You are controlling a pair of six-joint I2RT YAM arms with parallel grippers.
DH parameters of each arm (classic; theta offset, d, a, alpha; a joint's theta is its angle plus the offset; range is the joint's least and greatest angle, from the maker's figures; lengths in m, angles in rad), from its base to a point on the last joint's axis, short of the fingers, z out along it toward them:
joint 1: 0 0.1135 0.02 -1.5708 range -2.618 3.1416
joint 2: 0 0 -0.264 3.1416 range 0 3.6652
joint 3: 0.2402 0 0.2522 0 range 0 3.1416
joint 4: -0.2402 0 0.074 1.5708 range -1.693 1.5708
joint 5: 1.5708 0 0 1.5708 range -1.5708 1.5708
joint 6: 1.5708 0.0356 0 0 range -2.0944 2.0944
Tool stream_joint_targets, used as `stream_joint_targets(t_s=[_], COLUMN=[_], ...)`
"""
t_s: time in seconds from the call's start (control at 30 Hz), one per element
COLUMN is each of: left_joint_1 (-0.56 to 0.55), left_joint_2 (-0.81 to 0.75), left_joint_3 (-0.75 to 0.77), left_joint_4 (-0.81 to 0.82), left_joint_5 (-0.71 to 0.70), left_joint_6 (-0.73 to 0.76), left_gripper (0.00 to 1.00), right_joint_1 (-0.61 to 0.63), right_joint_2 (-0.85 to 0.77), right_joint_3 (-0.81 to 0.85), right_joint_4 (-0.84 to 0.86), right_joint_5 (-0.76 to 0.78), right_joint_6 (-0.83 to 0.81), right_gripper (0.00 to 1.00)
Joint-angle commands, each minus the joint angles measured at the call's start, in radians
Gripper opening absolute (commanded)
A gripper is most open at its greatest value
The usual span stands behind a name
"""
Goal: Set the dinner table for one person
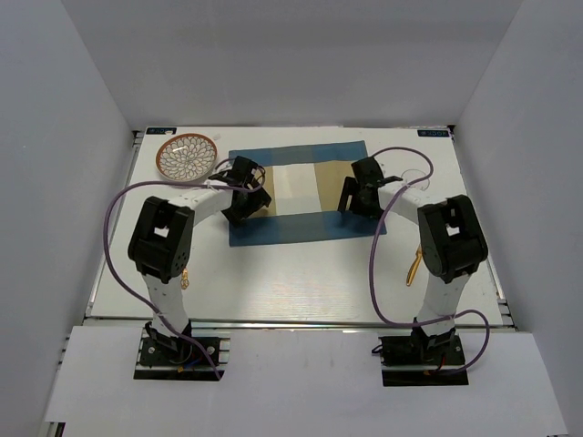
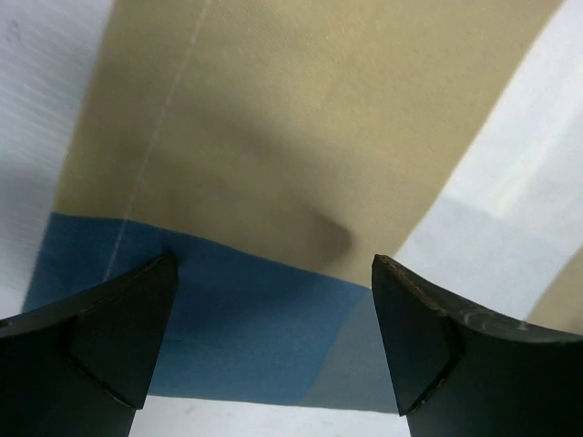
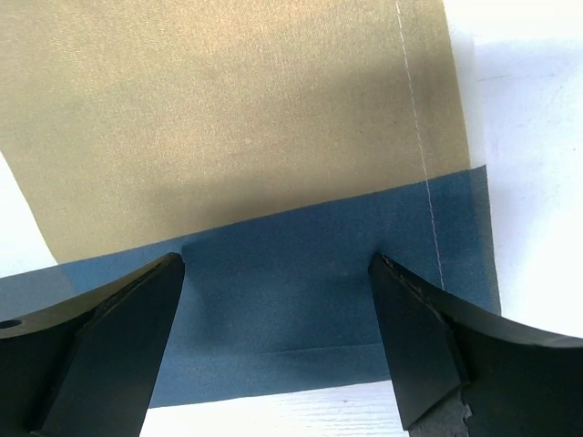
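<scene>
The white dinner table [image 1: 291, 282] carries a blue-and-tan cloth placemat [image 1: 301, 187] at its middle back. My left gripper [image 1: 241, 208] is open and empty, low over the placemat's left part by the near blue border. In the left wrist view, that gripper [image 2: 273, 337] has its jaws wide apart over the blue border and tan stripe [image 2: 273, 137]. My right gripper [image 1: 357, 202] is open and empty over the placemat's right part. In the right wrist view, it [image 3: 278, 337] straddles the blue border [image 3: 301, 273] just above the white table [image 3: 528, 137].
A round plate [image 1: 187, 157] with an orange rim and a patterned face lies at the back left. A gold utensil [image 1: 414, 267] lies on the right by the right arm. Another gold piece [image 1: 185, 278] shows by the left arm. Purple cables loop beside both arms.
</scene>
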Motion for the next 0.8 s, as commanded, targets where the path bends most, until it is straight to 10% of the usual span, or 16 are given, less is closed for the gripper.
stream_joint_targets(t_s=[0.0,0.47,0.77], left_joint_1=[0.023,0.032,0.032], left_joint_2=[0.068,0.277,0.125], left_joint_3=[0.046,0.285,0.181], left_joint_4=[-0.151,-0.260,-0.219], left_joint_5=[-0.113,-0.123,-0.110], left_joint_6=[0.080,0.105,0.069], left_gripper=[0.98,0.98,0.98], right_joint_1=[-0.006,0.039,0.033], right_joint_2=[0.020,-0.060,-0.009], right_joint_3=[-0.091,-0.225,-0.139], right_joint_4=[-0.067,0.021,-0.030], right_joint_5=[-0.002,-0.086,-0.048], right_joint_6=[0.035,0.107,0.082], right_gripper=[0.89,0.89,0.89])
